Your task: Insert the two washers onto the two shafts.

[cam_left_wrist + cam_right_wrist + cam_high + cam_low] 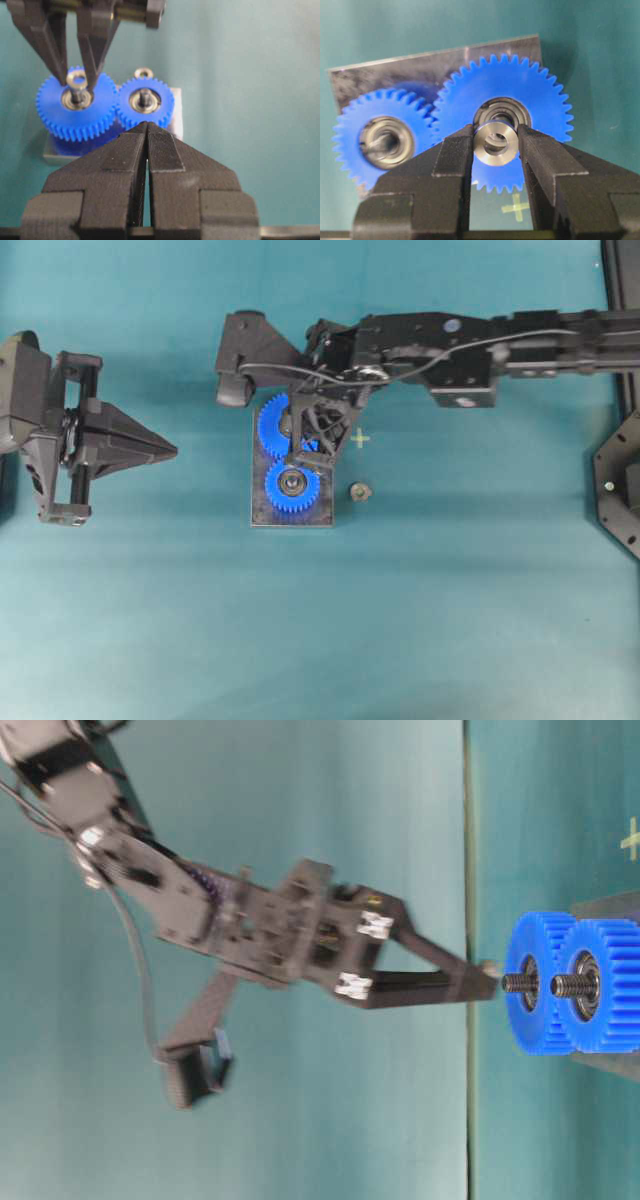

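Note:
Two blue gears (270, 430) (292, 484) sit on shafts on a small grey plate (322, 512). My right gripper (495, 144) is shut on a silver washer (495, 142) and holds it in front of one gear's bearing (501, 111). In the left wrist view the washer (76, 78) sits at the tip of the left gear's shaft (76, 94), between the right fingers (95, 45). The table-level view shows the gripper (488, 975) just off the shaft end (520, 983). My left gripper (146, 125) is shut and empty, apart from the plate (175, 450).
A second washer (360, 491) lies on the teal table right of the plate; it also shows in the left wrist view (143, 73) behind the right gear. A yellow cross mark (360, 438) is on the table. Black fixtures (620, 490) stand at the right edge.

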`<act>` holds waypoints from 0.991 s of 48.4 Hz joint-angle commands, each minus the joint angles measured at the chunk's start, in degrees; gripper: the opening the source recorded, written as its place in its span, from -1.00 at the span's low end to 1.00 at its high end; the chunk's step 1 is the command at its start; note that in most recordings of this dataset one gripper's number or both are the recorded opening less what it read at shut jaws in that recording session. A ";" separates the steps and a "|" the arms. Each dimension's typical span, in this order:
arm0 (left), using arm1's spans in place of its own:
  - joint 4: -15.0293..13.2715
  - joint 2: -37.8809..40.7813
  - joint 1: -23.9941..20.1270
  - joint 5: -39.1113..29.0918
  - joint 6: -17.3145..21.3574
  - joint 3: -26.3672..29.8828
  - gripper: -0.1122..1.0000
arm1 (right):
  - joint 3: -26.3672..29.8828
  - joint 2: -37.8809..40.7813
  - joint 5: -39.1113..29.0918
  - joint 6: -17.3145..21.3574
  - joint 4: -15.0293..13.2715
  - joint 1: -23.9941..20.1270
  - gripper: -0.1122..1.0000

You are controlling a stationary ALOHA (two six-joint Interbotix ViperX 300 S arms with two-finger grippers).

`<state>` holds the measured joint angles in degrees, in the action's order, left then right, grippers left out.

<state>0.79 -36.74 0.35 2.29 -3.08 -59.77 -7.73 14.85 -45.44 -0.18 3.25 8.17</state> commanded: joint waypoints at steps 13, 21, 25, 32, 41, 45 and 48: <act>0.18 -1.76 0.00 0.53 -0.09 -0.35 -0.80 | 1.32 -0.26 -0.18 -0.62 -0.09 0.26 -0.28; 0.18 -2.37 0.00 0.53 -0.09 -0.62 -0.80 | 1.58 0.18 -0.35 -0.70 -0.09 0.18 -0.28; 0.18 -2.46 0.00 0.53 -0.09 -0.70 -0.80 | 1.67 0.18 -0.35 -0.70 -0.09 0.18 -0.28; 0.18 -2.46 0.00 0.53 -0.18 -0.88 -0.80 | 1.76 0.18 -0.44 -0.44 -0.09 0.18 -0.28; 0.18 -2.37 0.00 0.53 -0.18 -1.14 -0.80 | 1.76 0.26 -1.67 -0.26 -0.09 0.26 -0.28; 0.18 -2.46 0.00 0.53 -0.18 -1.23 -0.80 | 1.85 0.26 -1.76 -0.18 -0.09 0.35 -0.27; 0.18 -2.46 0.00 0.53 -0.18 -1.23 -0.80 | 2.20 0.26 -2.02 -0.09 -0.09 0.44 -0.26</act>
<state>0.79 -39.02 0.35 2.29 -3.16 -61.61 -6.94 16.08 -47.02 -0.26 3.16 8.53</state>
